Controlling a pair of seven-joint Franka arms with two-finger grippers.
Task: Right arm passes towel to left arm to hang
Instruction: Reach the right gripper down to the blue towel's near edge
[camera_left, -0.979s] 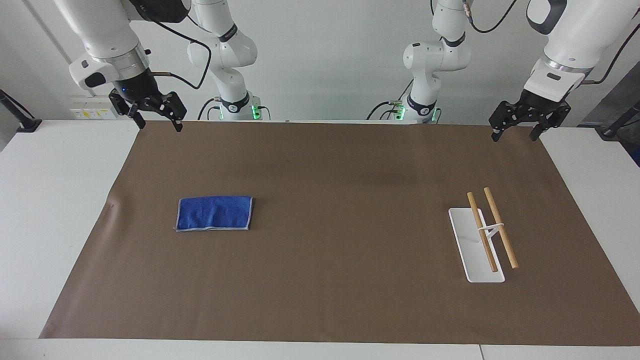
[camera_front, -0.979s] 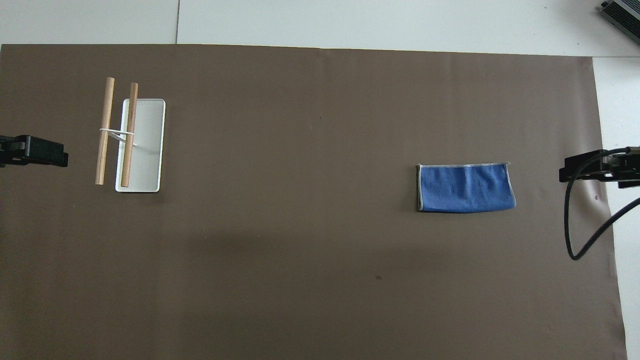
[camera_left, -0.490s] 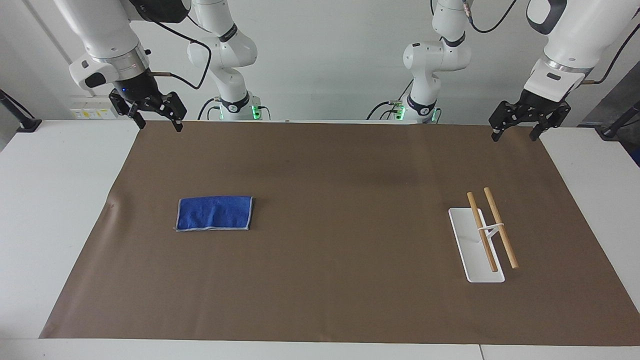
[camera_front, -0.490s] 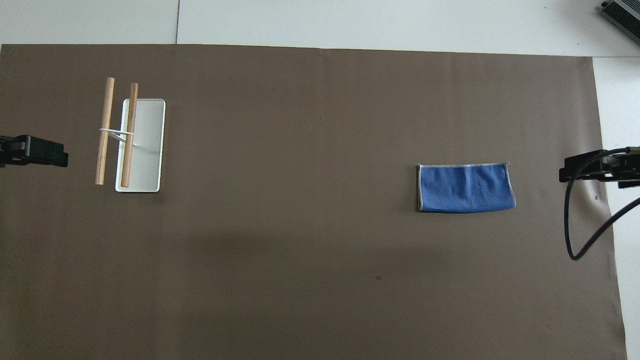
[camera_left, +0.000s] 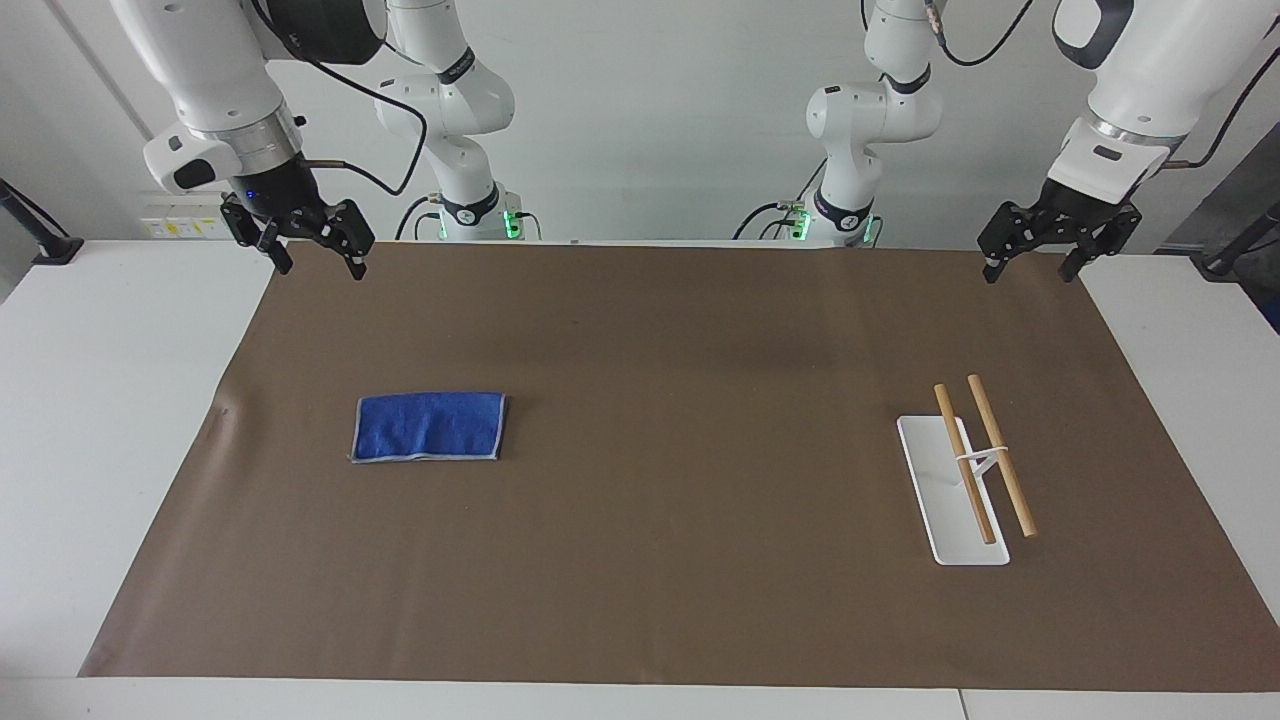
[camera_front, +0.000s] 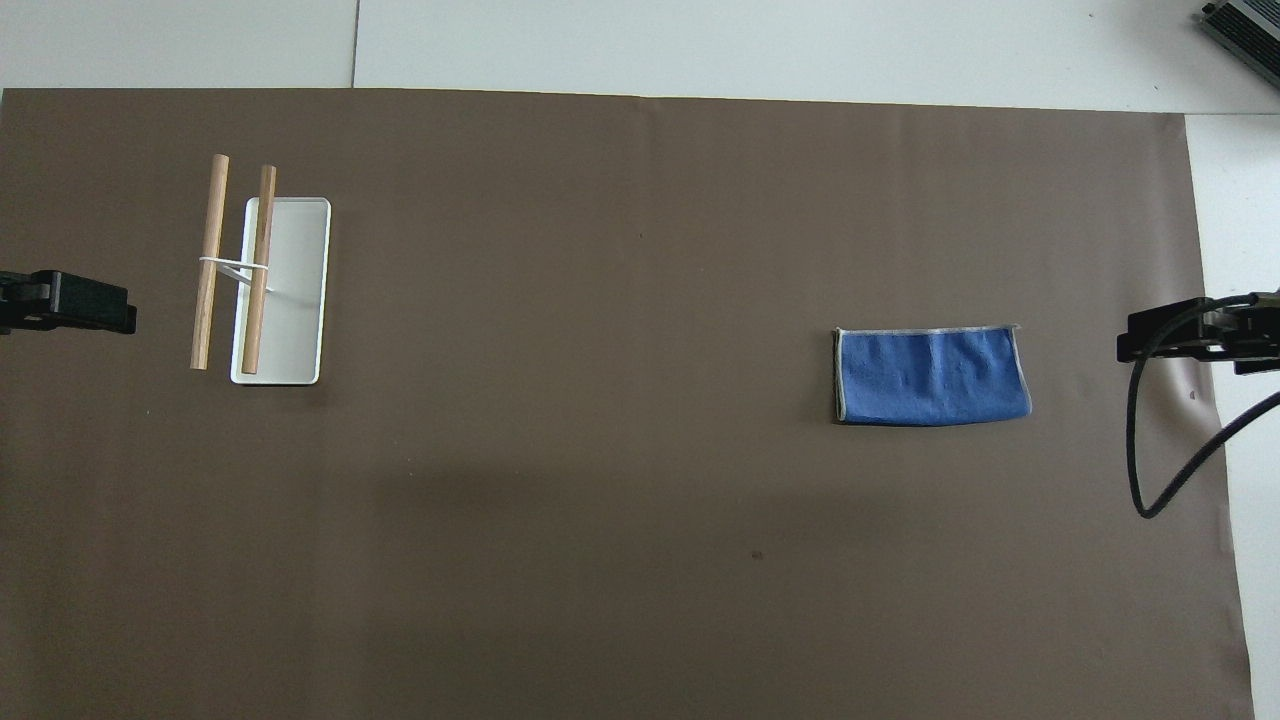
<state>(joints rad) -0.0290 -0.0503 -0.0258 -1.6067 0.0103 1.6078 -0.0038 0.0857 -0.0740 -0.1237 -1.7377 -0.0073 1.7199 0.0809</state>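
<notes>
The blue towel (camera_left: 428, 427) lies folded flat on the brown mat (camera_left: 700, 330), toward the right arm's end of the table; it also shows in the overhead view (camera_front: 932, 376). My right gripper (camera_left: 322, 270) is open and empty, raised over the mat's edge at the right arm's end, well apart from the towel; its tip shows in the overhead view (camera_front: 1160, 340). My left gripper (camera_left: 1028, 277) is open and empty, raised over the mat's edge at the left arm's end, and waits there; its tip shows in the overhead view (camera_front: 95, 305).
A hanging rack with a white base (camera_left: 940, 510) and two raised wooden bars (camera_left: 1003, 460) stands toward the left arm's end of the table; it also shows in the overhead view (camera_front: 300, 300). A black cable (camera_front: 1150, 450) loops from the right wrist.
My right gripper has shifted slightly down and toward the middle of the table. The towel, the rack and the left arm have not moved.
</notes>
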